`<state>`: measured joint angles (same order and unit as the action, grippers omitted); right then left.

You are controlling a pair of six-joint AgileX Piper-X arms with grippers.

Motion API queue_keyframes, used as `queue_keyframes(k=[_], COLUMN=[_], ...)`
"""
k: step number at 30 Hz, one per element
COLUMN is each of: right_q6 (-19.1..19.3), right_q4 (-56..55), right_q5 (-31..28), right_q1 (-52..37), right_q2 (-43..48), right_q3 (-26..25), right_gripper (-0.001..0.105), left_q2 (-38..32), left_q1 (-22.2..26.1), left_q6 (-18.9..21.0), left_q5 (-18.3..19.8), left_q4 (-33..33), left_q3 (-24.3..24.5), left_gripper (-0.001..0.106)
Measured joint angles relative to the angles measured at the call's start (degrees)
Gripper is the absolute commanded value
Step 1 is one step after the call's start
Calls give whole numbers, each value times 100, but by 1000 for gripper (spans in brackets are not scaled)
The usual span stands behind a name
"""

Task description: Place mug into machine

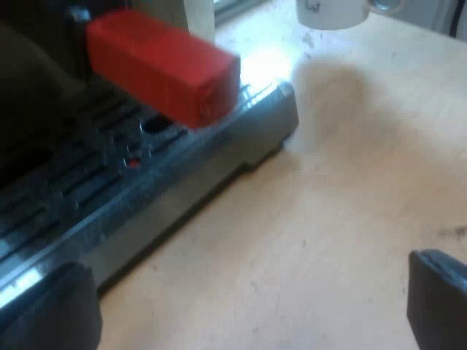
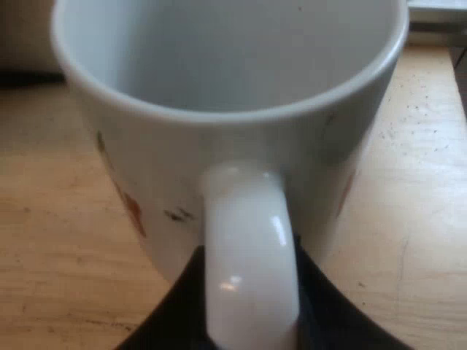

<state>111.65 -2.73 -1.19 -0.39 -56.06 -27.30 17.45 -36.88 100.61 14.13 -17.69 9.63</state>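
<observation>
One risk for you: the mug (image 2: 160, 160), upright over the table (image 1: 350, 219) and well apart from the machine's drip tray (image 1: 146, 211), is gripped only by its handle. It may swivel in the right gripper (image 2: 252, 317) or clip the red handle end (image 1: 164, 65) over the tray. Right arm sits low behind the mug; left gripper (image 1: 241, 310) hovers beside the tray, fingers spread wide (empty).

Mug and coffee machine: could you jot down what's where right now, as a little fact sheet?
mug: white, empty, upright just above the table, apart from the machine
right gripper: fingers closed on the mug's handle
left gripper: open, empty, near the drip tray
red handle end: at the machine's front, above the tray
task: mug not yet in machine
</observation>
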Motion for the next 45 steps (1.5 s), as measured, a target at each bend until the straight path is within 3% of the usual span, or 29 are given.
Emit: queue_keyframes(k=[6, 8, 10, 13, 15, 23, 28, 36, 40, 45], right_q6=[108, 110, 110, 110, 110, 4, -6, -73, -516, -648], right_q4=[-1105, -1185, -1875, -2180, -2653, -3295, -3353, -3312, -2821, -2304], right_q5=[301, 386, 871, 1014, 1245, 2003, 2198, 1328, 310, -345], right_q1=[0, 0, 0, 0, 0, 0, 421, 1886, 2940, 3811], right_q2=[1485, 1616, 2257, 2580, 3282, 3814, 3814, 3731, 3283, 2735], right_q3=[0, 0, 0, 13, 33, 33, 42, 42, 64, 64], right_gripper=[0, 0, 0, 0, 0, 0, 0, 0, 0, 0], left_q2=[0, 0, 0, 0, 0, 0, 0, 0, 0, 0], left_q1=[0, 0, 0, 0, 0, 0, 0, 0, 0, 0], left_q6=[0, 0, 0, 0, 0, 0, 0, 0, 0, 0], left_q5=[-470, -627, -695, -869, -869, -893, -1379, -1467, -1467, -1467], left_q4=[33, 33, 33, 64, 93, 536, 621, 621, 621, 621], left_q3=[0, 0, 0, 0, 0, -251, -250, -250, -250, -250], left_gripper=[87, 87, 87, 87, 87, 87, 87, 87, 87, 87])
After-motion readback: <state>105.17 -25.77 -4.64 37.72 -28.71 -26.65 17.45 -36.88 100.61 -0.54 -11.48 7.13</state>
